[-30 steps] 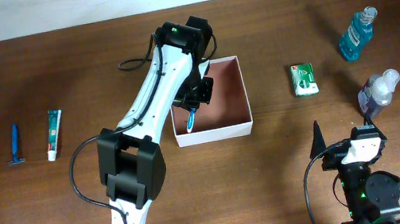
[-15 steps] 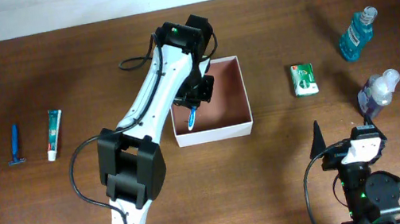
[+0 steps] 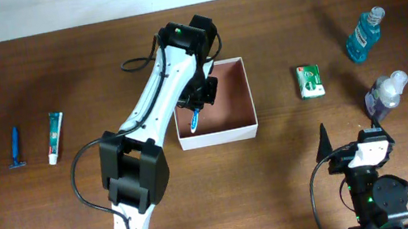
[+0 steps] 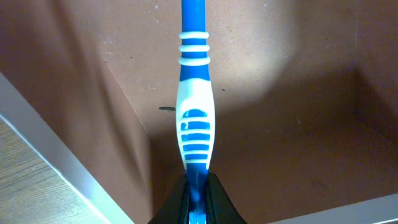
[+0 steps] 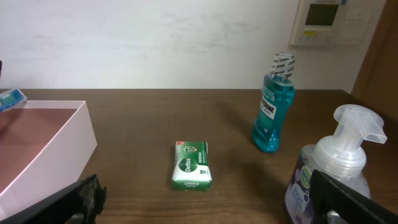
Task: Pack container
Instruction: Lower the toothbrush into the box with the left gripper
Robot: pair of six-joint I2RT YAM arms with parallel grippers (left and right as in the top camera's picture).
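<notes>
Far left on the brown wooden tabletop, a small blue razor lies just beside a white toothpaste tube with green and red print. Only the overhead camera catches these two.

Moving right, the white left arm rises from the near edge, reaches away across the tabletop and bends back down over the container. Its black left hand hangs above the left side of the square white-walled container with the reddish-brown floor, which sits mid-tabletop. From above, the grip is mostly hidden. The left wrist camera settles it: the left hand is clamped narrow on the handle of a blue-and-white ribbed toothbrush. The brush points down along an inside corner of the container, and its far end runs out of frame.

Further right, a small green soap packet lies flat. The right wrist camera reads it face-on, and also shows the container's pale wall off to its left.

Beyond stand a teal mouthwash bottle and, nearer, a clear pump bottle of purple liquid.

The right hand sits low at the near edge, facing away across the tabletop. Its own camera shows the right hand spread wide and holding nothing.
</notes>
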